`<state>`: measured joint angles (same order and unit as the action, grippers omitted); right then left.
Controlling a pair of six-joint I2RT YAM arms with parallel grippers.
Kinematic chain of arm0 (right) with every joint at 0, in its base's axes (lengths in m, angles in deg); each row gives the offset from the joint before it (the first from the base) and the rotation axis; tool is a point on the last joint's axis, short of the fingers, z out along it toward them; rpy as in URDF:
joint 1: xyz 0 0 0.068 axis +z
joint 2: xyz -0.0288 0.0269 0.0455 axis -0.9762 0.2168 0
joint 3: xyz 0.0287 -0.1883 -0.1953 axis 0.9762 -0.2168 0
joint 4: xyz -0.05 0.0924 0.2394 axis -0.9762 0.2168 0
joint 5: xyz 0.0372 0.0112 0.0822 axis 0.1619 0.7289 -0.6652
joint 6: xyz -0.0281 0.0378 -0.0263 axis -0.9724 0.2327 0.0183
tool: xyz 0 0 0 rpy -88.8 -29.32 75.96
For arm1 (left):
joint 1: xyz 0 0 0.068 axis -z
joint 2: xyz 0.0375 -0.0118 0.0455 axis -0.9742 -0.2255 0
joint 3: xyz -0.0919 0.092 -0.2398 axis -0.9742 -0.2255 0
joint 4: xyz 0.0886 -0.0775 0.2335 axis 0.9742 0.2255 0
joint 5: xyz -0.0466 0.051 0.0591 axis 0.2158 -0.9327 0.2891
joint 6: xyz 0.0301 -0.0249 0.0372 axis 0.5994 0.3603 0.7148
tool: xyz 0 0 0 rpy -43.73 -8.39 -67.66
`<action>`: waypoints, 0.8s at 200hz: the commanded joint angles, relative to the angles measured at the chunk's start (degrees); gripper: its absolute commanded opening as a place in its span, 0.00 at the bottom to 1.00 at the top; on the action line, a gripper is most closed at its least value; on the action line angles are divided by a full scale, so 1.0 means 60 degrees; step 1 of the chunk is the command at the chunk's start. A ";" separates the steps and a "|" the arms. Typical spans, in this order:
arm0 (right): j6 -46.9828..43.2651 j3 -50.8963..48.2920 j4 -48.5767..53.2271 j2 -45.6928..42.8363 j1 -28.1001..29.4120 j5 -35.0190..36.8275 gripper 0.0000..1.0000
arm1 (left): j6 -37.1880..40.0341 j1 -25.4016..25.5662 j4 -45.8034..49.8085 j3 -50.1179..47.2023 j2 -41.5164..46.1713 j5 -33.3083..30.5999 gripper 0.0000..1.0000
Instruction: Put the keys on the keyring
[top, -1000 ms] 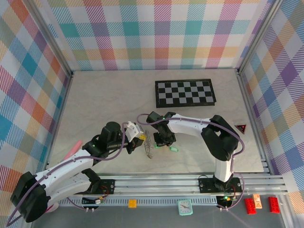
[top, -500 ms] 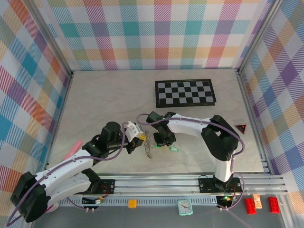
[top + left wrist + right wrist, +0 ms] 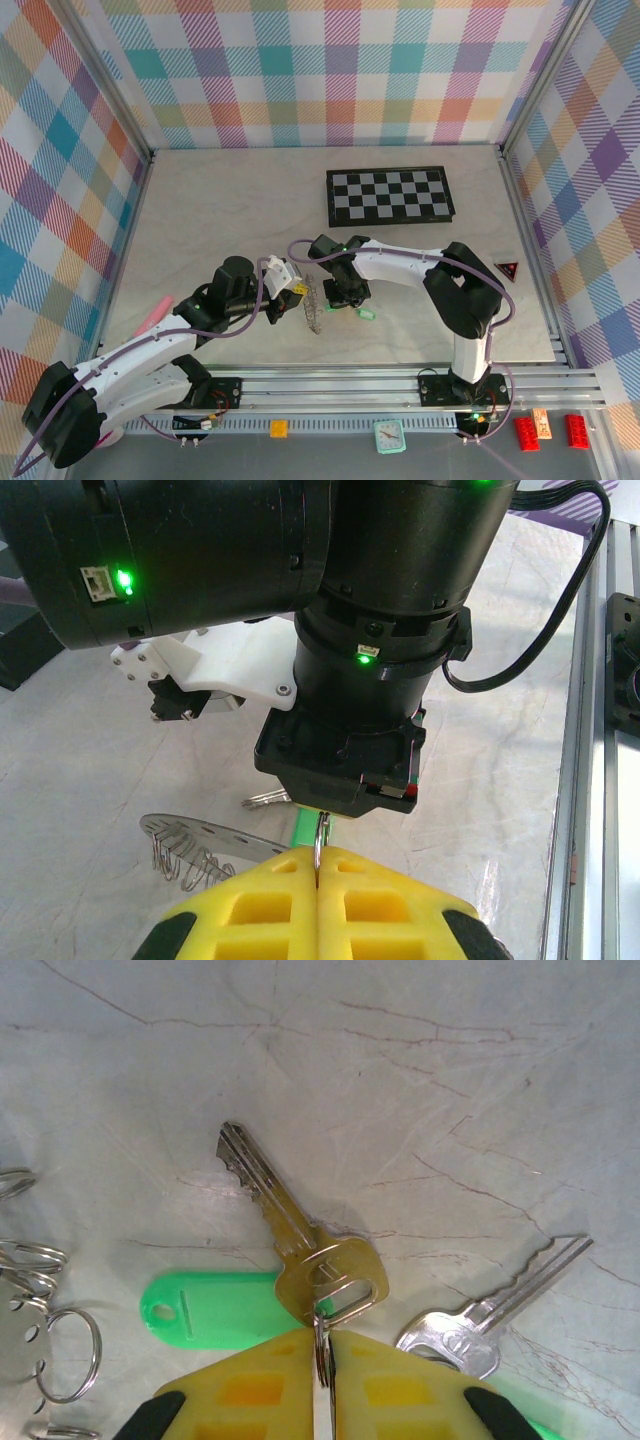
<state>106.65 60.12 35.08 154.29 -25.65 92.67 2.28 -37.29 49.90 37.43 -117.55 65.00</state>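
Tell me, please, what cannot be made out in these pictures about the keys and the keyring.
- Top view: keyring and keys too small, partly under the right arm; threading unreadable.
- Right wrist: right gripper covers most of the small ring through the brass key; silver key head partly hidden.
- Left wrist: left gripper pinches a thin loop; the right gripper's body hides where it leads.

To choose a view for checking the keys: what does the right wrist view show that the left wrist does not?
Right wrist, not left: the whole brass metal key, threaded on a thin wire ring in the yellow right tool, and most of the silver metal key. Left wrist, not right: the black right arm; the yellow left tool shut on a wire loop. Both: the green plastic tag, the flat perforated metal plate, the marble table.
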 commanded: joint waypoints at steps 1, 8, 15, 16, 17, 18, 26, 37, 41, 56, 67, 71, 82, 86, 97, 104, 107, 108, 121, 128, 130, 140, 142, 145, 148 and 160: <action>0.0010 0.0090 0.0172 0.0069 0.0092 0.0064 0.12 | 0.0143 0.0095 0.0149 0.0258 0.0156 0.0158 0.00; 0.0000 0.0090 0.0169 0.0071 0.0092 0.0053 0.11 | 0.0139 0.0095 0.0146 0.0250 0.0161 0.0158 0.00; 0.0005 0.0090 0.0169 0.0067 0.0092 0.0053 0.11 | 0.0150 0.0095 0.0159 0.0245 0.0167 0.0172 0.00; 0.0008 0.0090 0.0169 0.0067 0.0092 0.0053 0.11 | 0.0143 0.0095 0.0160 0.0245 0.0168 0.0172 0.00; 0.0010 0.0090 0.0169 0.0067 0.0092 0.0053 0.11 | 0.0139 0.0095 0.0160 0.0245 0.0168 0.0172 0.00; 0.0010 0.0090 0.0169 0.0067 0.0092 0.0053 0.11 | 0.0137 0.0095 0.0153 0.0245 0.0168 0.0172 0.00; 0.0011 0.0090 0.0169 0.0080 0.0092 0.0056 0.11 | 0.0146 0.0095 0.0153 0.0245 0.0162 0.0173 0.00; 0.0007 0.0090 0.0184 0.0096 0.0092 0.0054 0.12 | 0.0140 0.0088 0.0155 0.0245 0.0166 0.0173 0.00; 0.0005 0.0090 0.0184 0.0107 0.0092 0.0053 0.12 | 0.0137 0.0095 0.0146 0.0245 0.0168 0.0173 0.00; -0.0003 0.0090 0.0184 0.0125 0.0092 0.0075 0.13 | 0.0138 0.0091 0.0147 0.0245 0.0164 0.0173 0.00; -0.0002 0.0090 0.0184 0.0140 0.0092 0.0088 0.13 | 0.0137 0.0095 0.0152 0.0245 0.0168 0.0173 0.00; -0.0014 0.0090 0.0184 0.0140 0.0084 0.0093 0.13 | 0.0136 0.0095 0.0151 0.0245 0.0166 0.0169 0.00; -0.0009 0.0090 0.0184 0.0140 0.0091 0.0093 0.13 | 0.0136 0.0088 0.0148 0.0245 0.0166 0.0184 0.00; -0.0017 0.0090 0.0184 0.0140 0.0092 0.0087 0.13 | 0.0147 0.0094 0.0146 0.0245 0.0168 0.0181 0.00; -0.0013 0.0090 0.0184 0.0140 0.0090 0.0094 0.11 | 0.0137 0.0095 0.0148 0.0245 0.0161 0.0200 0.00; -0.0017 0.0090 0.0184 0.0140 0.0092 0.0110 0.11 | 0.0144 0.0095 0.0144 0.0245 0.0161 0.0202 0.00; -0.0011 0.0090 0.0184 0.0140 0.0092 0.0102 0.11 | 0.0149 0.0088 0.0140 0.0245 0.0160 0.0213 0.00; -0.0014 0.0090 0.0184 0.0140 0.0092 0.0100 0.11 | 0.0143 0.0092 0.0136 0.0245 0.0164 0.0215 0.00; -0.0018 0.0090 0.0184 0.0169 0.0091 0.0083 0.12 | 0.0138 0.0095 0.0132 0.0247 0.0163 0.0224 0.00; -0.0007 0.0090 0.0170 0.0180 0.0083 0.0082 0.13 | 0.0139 0.0095 0.0136 0.0245 0.0163 0.0231 0.00; -0.0004 0.0079 0.0170 0.0183 0.0078 0.0079 0.13 | 0.0144 0.0095 0.0132 0.0245 0.0159 0.0231 0.00; -0.0006 0.0084 0.0169 0.0191 0.0091 0.0081 0.12 | 0.0143 0.0095 0.0144 0.0245 0.0156 0.0231 0.00; -0.0011 0.0084 0.0169 0.0186 0.0088 0.0082 0.12 | 0.0145 0.0095 0.0145 0.0245 0.0154 0.0231 0.00; -0.0017 0.0076 0.0168 0.0195 0.0091 0.0080 0.12 | 0.0137 0.0095 0.0146 0.0245 0.0179 0.0231 0.00; -0.0018 0.0075 0.0169 0.0192 0.0091 0.0082 0.12 | 0.0141 0.0095 0.0142 0.0245 0.0173 0.0231 0.00; -0.0027 0.0075 0.0169 0.0198 0.0088 0.0092 0.10 | 0.0147 0.0088 0.0150 0.0245 0.0183 0.0217 0.00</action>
<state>106.58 60.12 35.08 154.71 -25.65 92.69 2.28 -37.29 49.90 37.43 -117.55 65.16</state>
